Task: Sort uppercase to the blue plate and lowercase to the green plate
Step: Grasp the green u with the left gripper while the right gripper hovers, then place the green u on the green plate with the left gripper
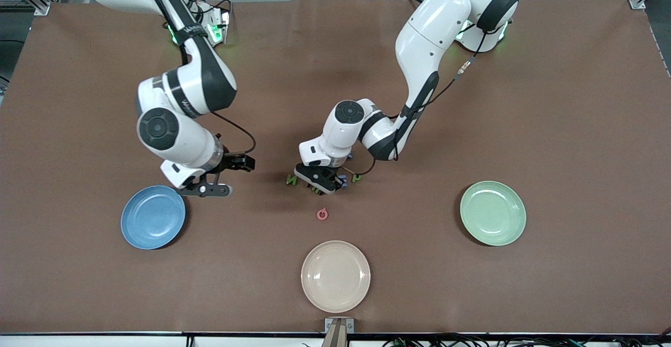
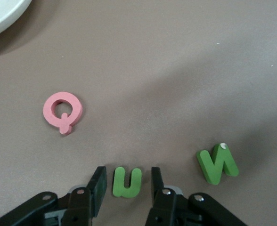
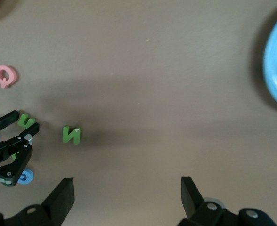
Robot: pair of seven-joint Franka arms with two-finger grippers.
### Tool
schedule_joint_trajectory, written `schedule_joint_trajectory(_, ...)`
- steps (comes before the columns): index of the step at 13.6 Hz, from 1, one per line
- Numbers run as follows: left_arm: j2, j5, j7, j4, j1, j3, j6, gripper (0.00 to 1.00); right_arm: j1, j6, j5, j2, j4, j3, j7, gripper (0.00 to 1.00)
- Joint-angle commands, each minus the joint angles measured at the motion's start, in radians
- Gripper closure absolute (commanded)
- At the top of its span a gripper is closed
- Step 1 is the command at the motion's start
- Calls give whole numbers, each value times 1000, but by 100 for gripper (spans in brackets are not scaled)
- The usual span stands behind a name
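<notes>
Lowercase green n (image 2: 127,182) sits on the table between the fingers of the left gripper (image 2: 127,184), which is down at the cluster of letters in the middle of the table. The fingers (image 2: 99,182) stand narrow, one on each side of the letter, with a sliver of tabletop showing on both sides; it looks bracketed but not yet pinched, though the wrist view cannot settle whether the pads touch.

Just beside it lies the green N (image 2: 217,163), and a little apart from it, nearer to the front camera, the pink-red letter (image 2: 63,112). Under the left wrist in the front view a green p (image 1: 356,177) and a blue piece (image 1: 342,180) peek out, largely hidden by the arm.

The green plate (image 1: 493,213) lies well apart toward the left arm's end of the table, the beige plate (image 1: 335,275) nearest the front camera, the blue plate (image 1: 153,217) toward the right arm's end. The right gripper (image 3: 127,203) waits with jaws wide, over the table beside the blue plate's rim.

Risks, as I judge them: the letter is thin and flat, so the pads may close above it or tip it out, and it could skid toward the N. A lift with a weak pinch could drop it on the long carry to the green plate. The hidden pieces under the wrist may also get nudged.
</notes>
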Motion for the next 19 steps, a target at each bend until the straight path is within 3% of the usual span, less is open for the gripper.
schedule_joint_trajectory(1,15,22,-19,23,-26,25,8,89,38,58,19,28,-25,-9,44,0)
schedule_joint_trajectory(3,7,22,-19,20,-26,40,8,97,57,91,19,64,-26,-9,69,0)
schedule_joint_trajectory(6,-60,22,-55,2,-3,67,-21,100,80,126,19,91,-25,-7,105,0)
schedule_joint_trajectory(8,-137,11,-112,-2,23,98,-134,99,83,132,20,103,-25,-7,124,0)
schedule_joint_trajectory(10,-210,14,-114,-12,110,98,-217,99,112,166,20,111,-25,-7,173,1)
schedule_joint_trajectory(13,-234,11,-131,-31,226,97,-266,99,162,267,17,166,-23,-9,272,1)
schedule_joint_trajectory(19,-284,24,-106,-31,430,97,-568,99,199,371,4,246,-20,-13,355,5)
